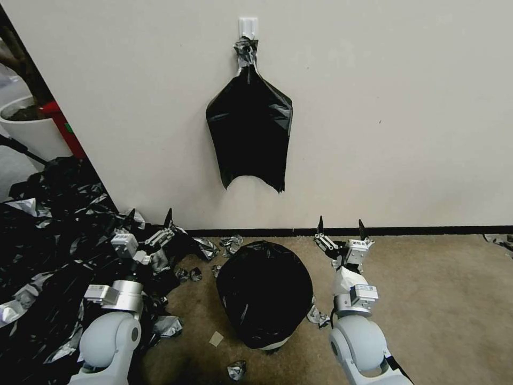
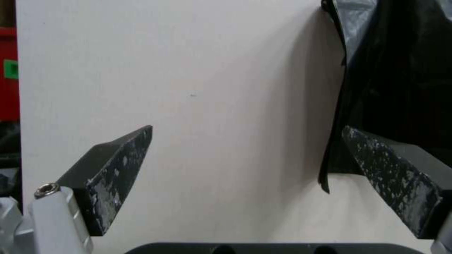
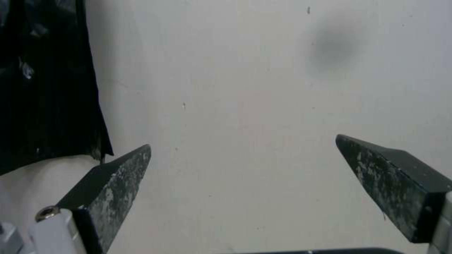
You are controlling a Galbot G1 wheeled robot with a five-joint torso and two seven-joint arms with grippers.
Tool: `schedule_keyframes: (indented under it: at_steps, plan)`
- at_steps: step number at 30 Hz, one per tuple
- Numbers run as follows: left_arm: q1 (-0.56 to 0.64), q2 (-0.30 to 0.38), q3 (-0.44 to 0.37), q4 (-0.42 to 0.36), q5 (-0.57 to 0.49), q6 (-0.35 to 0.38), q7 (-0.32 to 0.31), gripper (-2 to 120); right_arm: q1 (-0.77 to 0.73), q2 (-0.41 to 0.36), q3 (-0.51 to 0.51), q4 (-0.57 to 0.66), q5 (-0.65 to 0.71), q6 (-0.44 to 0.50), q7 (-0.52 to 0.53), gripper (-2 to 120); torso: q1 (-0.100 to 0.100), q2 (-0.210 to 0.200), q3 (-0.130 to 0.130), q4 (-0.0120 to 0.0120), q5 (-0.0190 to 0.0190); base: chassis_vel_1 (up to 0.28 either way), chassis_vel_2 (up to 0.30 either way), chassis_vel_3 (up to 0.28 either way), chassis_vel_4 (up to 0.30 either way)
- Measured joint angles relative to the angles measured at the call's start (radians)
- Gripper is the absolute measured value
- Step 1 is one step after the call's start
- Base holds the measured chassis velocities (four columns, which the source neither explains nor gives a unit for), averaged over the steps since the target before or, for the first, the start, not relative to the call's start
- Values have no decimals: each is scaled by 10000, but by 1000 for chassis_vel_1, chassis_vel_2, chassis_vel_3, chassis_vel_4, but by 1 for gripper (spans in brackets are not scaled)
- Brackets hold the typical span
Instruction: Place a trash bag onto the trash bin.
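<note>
A glossy black trash bag [image 1: 250, 125] hangs flat on the wall from a white hook [image 1: 248, 25]. Below it on the carpet stands the trash bin [image 1: 273, 347], draped in another black bag [image 1: 264, 291]; just a cream sliver of the bin shows at its base. My left gripper [image 1: 150, 214] is open, raised left of the bin and pointing at the wall. My right gripper [image 1: 341, 222] is open on the bin's right. The left wrist view has the open left gripper [image 2: 248, 128] beside the hanging bag's edge [image 2: 400, 88]. The right wrist view has the open right gripper [image 3: 242, 141] beside that bag [image 3: 47, 88].
A broad heap of black-and-silver plastic sheets [image 1: 48, 256] covers the floor on the left. Small foil wads [image 1: 230, 246] lie around the bin. A white plant pot [image 1: 26, 128] and a red object [image 1: 60, 125] stand past the wall's corner. Bare carpet [image 1: 438, 299] stretches right.
</note>
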Motion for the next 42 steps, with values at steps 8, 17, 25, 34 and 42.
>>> schedule_keyframes:
  at_steps: [8, 17, 25, 34, 42]
  plan:
    - [0, 0, 1, 1, -1, 4, 4, 100, 1, -1, -2, 2, 0, -4, 2, 100, 0, 1, 0, 0, 0, 0, 0, 0, 0]
    - [-1, 1, 1, 2, -1, 6, 6, 100, 2, -2, -4, 3, 1, -5, 6, 100, 0, 0, 0, 0, 0, 0, 0, 0, 0]
    - [-1, 1, 2, 2, -1, 7, 6, 100, 2, -2, -4, 3, 1, -6, 7, 100, 0, 0, 0, 0, 0, 0, 0, 0, 0]
    - [-1, 1, 2, 2, -1, 8, 7, 100, 2, -2, -4, 3, 1, -6, 7, 100, 0, 0, 0, 0, 0, 0, 0, 0, 0]
    - [-1, 2, 2, 2, -2, 8, 8, 100, 2, -2, -4, 3, 1, -6, 7, 100, 0, 0, 0, 0, 0, 0, 0, 0, 0]
